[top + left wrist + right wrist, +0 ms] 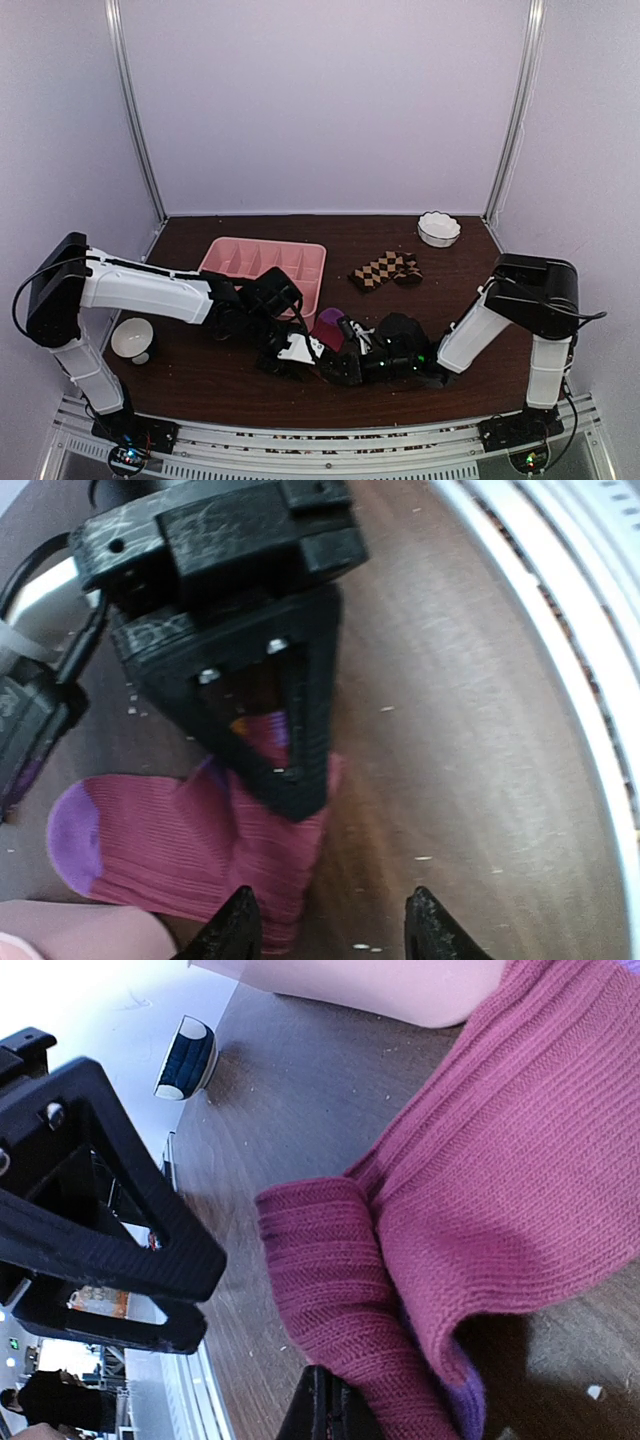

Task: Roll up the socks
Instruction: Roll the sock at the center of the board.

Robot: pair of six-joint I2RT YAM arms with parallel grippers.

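Now, right gripper (290,785): pinched shut on folded cuff end of magenta-pink ribbed fabric sock (170,850).
Left gripper (330,930): fingers parted, empty, just beside sock's edge.
Sock's place: toe end flat on brown table (450,730), between both arms.
Brown-and-tan checkered sock (385,270): well apart, farther back.
Handling: soft, light, limp; probably prone to unrolling, best pinched at the fold.

Top view high and behind, facing table (230,385), both wrist views close, sharing pink sock (180,845)
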